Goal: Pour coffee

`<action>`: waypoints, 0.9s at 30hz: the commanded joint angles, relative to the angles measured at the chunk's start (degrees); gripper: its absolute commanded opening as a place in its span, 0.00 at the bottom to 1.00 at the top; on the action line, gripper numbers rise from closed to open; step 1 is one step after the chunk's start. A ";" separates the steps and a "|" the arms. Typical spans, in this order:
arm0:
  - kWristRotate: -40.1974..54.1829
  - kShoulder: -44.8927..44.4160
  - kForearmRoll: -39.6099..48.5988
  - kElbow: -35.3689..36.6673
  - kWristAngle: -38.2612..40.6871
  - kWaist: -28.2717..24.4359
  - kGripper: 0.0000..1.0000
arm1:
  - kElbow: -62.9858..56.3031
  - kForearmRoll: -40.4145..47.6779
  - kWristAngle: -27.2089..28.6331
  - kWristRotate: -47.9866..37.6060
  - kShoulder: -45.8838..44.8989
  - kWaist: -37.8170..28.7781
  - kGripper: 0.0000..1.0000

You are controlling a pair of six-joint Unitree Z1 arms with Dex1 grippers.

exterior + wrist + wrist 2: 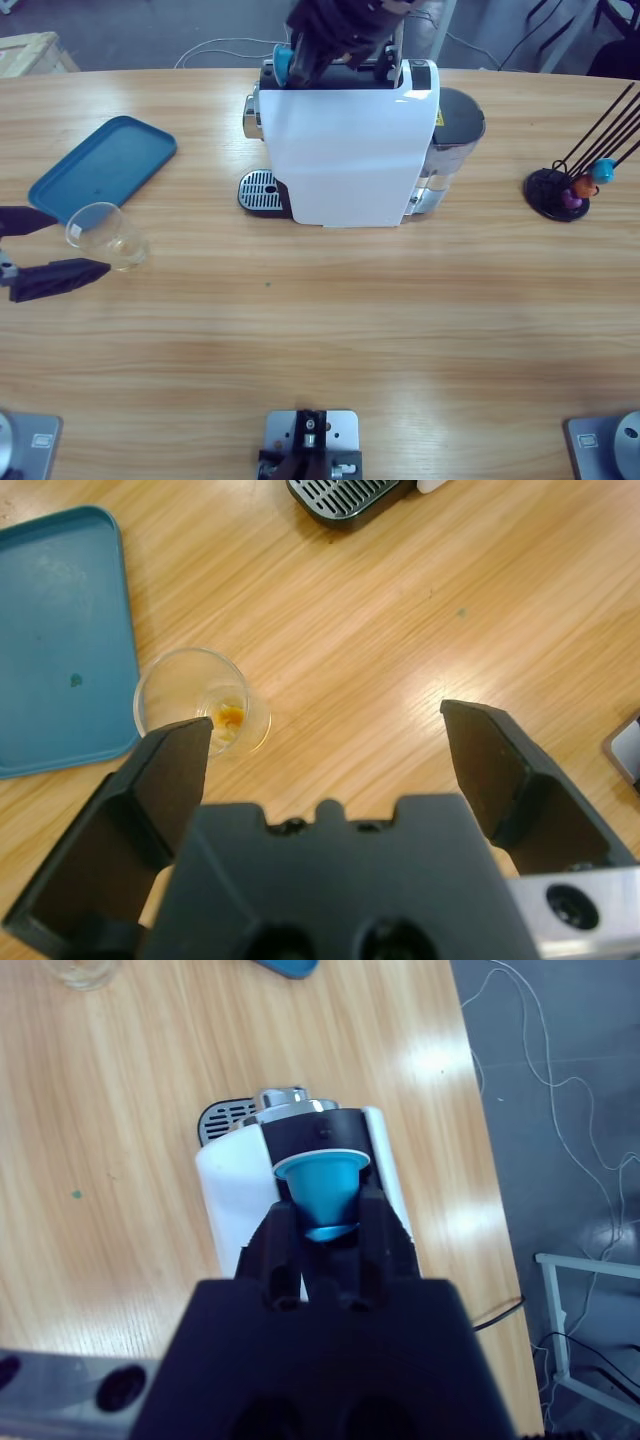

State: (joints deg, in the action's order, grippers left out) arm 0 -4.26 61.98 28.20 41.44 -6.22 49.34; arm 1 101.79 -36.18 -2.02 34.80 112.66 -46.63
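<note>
Overhead, right claw [322, 1222] clamps blue capsule [324, 1188] above coffee machine [345, 150]; left claw [325, 755] gapes.

Glossy white plastic coffee machine [345, 150], clear glass cup [103, 234], varnished wooden table [350, 330].

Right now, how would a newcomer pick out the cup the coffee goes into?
Start at the white coffee machine, then look to the blue tray beside it. The clear plastic cup stands just off the tray's corner, the only see-through cup, with an amber residue at its bottom.
</note>
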 commanded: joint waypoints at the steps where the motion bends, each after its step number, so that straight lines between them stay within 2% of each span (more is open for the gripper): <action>1: 0.14 1.65 -0.87 -2.33 0.28 0.67 1.00 | -3.35 0.50 1.91 -0.66 3.18 0.13 0.54; 3: 0.20 1.51 -0.95 -2.31 0.28 0.67 1.00 | -3.44 0.57 3.57 -0.92 3.14 0.11 0.77; 5: 0.21 1.48 -0.95 -2.33 0.24 0.67 1.00 | -3.40 0.83 4.37 -1.06 2.81 0.08 0.91; 8: 0.21 1.30 -0.95 -2.33 0.28 0.67 1.00 | -3.23 1.47 5.67 -1.21 1.82 0.04 0.98; 11: 0.21 1.20 -0.95 -2.33 0.26 0.67 1.00 | -3.07 2.73 5.75 -1.26 0.24 -0.04 0.99; 12: 0.21 1.18 -0.97 -2.33 0.26 0.67 1.00 | -2.72 2.86 5.36 -1.36 -0.48 -0.33 0.94; 13: 0.21 1.21 -1.04 -2.33 0.26 0.67 1.00 | -2.29 2.87 4.18 -1.40 -1.41 -0.80 0.75; 16: 0.21 1.21 -1.36 -2.21 0.24 0.67 1.00 | -1.36 2.79 1.21 -2.49 -4.56 -3.49 0.05; 17: 0.27 1.14 -1.52 -2.12 0.24 0.67 1.00 | -2.19 2.71 2.48 -4.84 -5.84 -4.84 0.00; 20: 0.39 0.88 -1.66 -1.27 0.33 0.67 1.00 | -7.62 3.66 5.46 -13.58 -9.07 -7.23 0.00; 23: 0.20 0.21 -1.66 -0.45 0.63 0.67 0.99 | -15.78 8.81 7.87 -28.01 -14.31 -7.87 0.00; 27: -0.70 -0.77 -1.67 -0.57 1.39 0.95 0.99 | -24.92 10.87 9.95 -41.74 -20.06 -7.87 0.00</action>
State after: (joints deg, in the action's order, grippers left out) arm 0 -4.26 62.06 27.19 41.21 -6.20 49.34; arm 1 89.91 -28.98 4.45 10.52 101.59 -53.77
